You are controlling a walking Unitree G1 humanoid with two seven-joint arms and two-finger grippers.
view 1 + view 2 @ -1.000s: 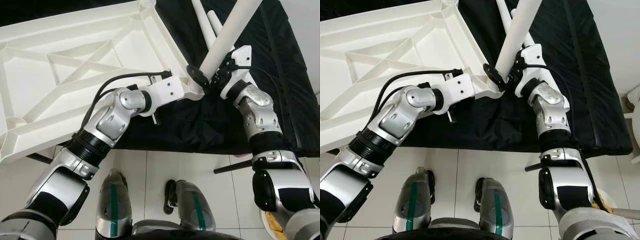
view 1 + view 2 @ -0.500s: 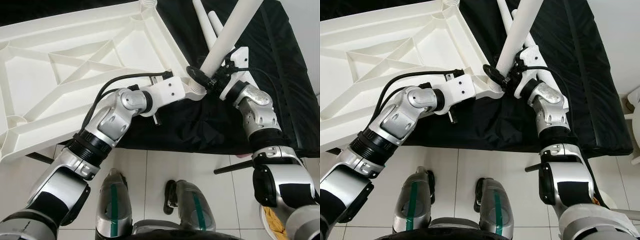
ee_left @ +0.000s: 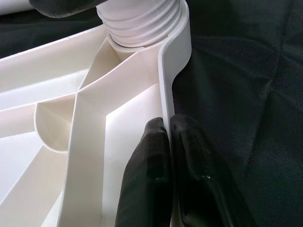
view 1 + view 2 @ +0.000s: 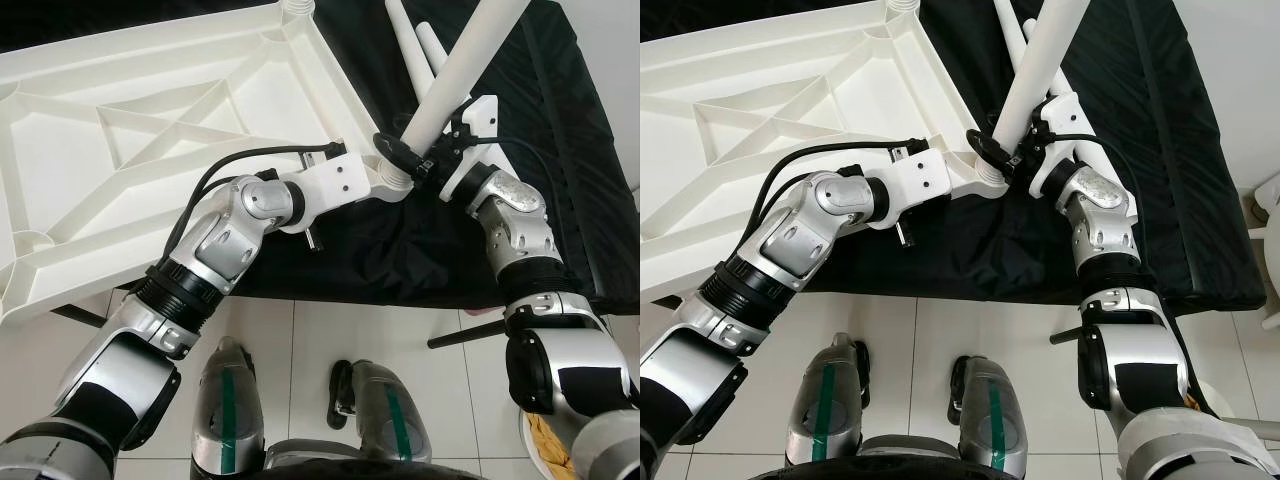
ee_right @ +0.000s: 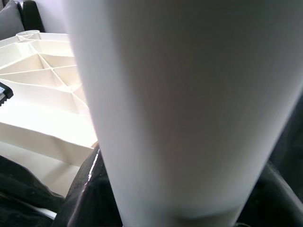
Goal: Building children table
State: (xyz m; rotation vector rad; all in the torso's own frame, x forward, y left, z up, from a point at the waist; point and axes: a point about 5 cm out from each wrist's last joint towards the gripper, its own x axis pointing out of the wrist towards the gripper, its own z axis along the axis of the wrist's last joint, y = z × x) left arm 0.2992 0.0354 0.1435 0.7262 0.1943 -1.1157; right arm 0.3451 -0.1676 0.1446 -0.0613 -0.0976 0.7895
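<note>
Fitting a leg (image 4: 455, 75) into the corner socket (image 3: 142, 21) of the upturned tabletop (image 4: 150, 130) is the step in hand: the rim is pinched by the left pincer (image 3: 168, 142), the leg gripped by the right pincer (image 4: 425, 160), and seating or twisting it home is probably called for next.

1. The left arm reaches from the lower left of the head view toward the centre, elbow bent.
2. The left gripper (image 3: 168, 156) sits at frame centre, its two black fingers (image 3: 147, 175) pinched together on the thin rim of the white tabletop (image 4: 150, 130).
3. The right arm rises from the lower right, forearm angled up and inward.
4. The right gripper (image 4: 420, 160) sits just right of centre, clamped around the white table leg (image 4: 455, 75).
</note>
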